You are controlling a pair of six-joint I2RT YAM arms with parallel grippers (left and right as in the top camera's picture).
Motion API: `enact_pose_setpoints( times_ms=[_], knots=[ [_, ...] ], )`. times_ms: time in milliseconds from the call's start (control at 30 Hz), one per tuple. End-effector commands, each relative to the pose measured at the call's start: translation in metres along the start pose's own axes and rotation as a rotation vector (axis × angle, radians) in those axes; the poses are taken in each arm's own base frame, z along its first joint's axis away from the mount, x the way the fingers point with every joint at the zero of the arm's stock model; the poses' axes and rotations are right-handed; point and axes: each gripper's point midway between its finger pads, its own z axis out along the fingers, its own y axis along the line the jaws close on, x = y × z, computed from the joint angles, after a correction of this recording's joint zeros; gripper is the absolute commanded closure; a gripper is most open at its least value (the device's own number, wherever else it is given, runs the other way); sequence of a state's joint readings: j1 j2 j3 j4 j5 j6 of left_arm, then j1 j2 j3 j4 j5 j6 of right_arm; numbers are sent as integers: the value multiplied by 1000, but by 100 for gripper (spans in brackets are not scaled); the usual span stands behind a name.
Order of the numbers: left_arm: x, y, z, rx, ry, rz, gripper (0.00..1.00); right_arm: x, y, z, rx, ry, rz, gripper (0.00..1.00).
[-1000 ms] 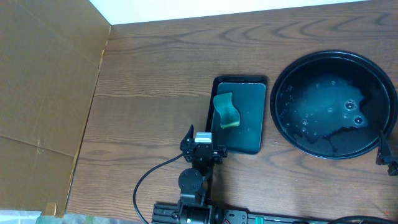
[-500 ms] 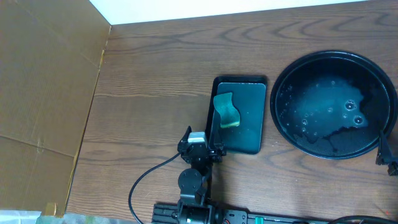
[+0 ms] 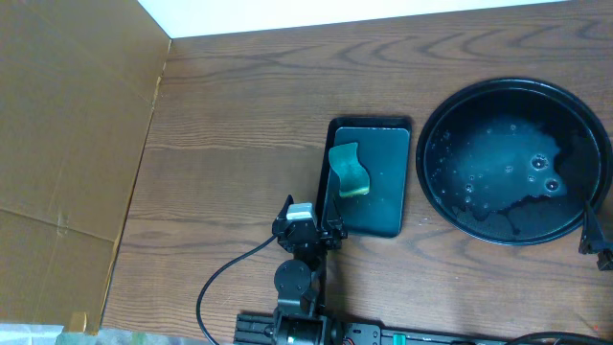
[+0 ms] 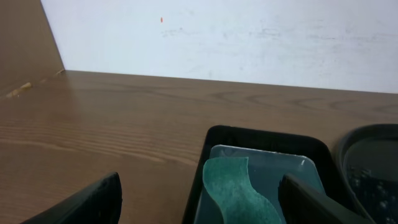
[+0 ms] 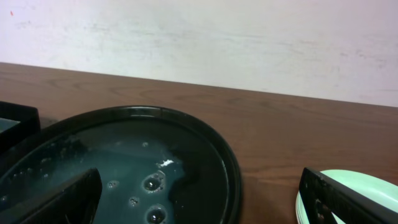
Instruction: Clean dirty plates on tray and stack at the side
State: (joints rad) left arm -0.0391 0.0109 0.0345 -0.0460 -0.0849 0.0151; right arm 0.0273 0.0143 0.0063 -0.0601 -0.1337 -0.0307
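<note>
The round black tray [image 3: 517, 83] sits at the right of the table and holds teal, bubbly water and no plates. It also shows in the right wrist view [image 5: 231, 171]. The edge of a pale-aqua plate [image 5: 357, 185] lies on the table right of the tray, partly behind my right finger. It is outside the overhead view, and I cannot tell how many plates lie there. My right gripper [image 5: 202, 208] is open and empty at the tray's near right rim, seen at the overhead's edge [image 3: 596, 235]. My left gripper [image 3: 305, 232] is open and empty.
A smaller rectangular dark tray [image 3: 383, 196] stands left of the round one, with a green sponge [image 3: 349, 171] in it. In the left wrist view the sponge [image 4: 235, 190] lies between my open fingers [image 4: 199, 208]. A cardboard wall [image 3: 67, 144] stands at left.
My left gripper has drawn back slightly toward the near edge and a little left. The right arm, tray and sponge have not moved.
</note>
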Motion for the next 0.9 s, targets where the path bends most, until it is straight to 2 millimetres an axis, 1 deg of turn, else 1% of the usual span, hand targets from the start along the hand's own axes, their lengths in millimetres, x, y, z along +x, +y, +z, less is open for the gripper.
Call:
enact_pose_setpoints(
  times_ms=[0, 200, 867],
  knots=[
    [17, 6, 2, -28, 39, 8, 19, 0, -2, -1, 12, -3, -8, 1],
    [18, 3, 2, -11, 40, 7, 19, 0, -2, -1, 12, -3, -8, 1],
    [18, 3, 2, -11, 43, 7, 19, 0, -2, -1, 12, -3, -8, 1]
  ],
)
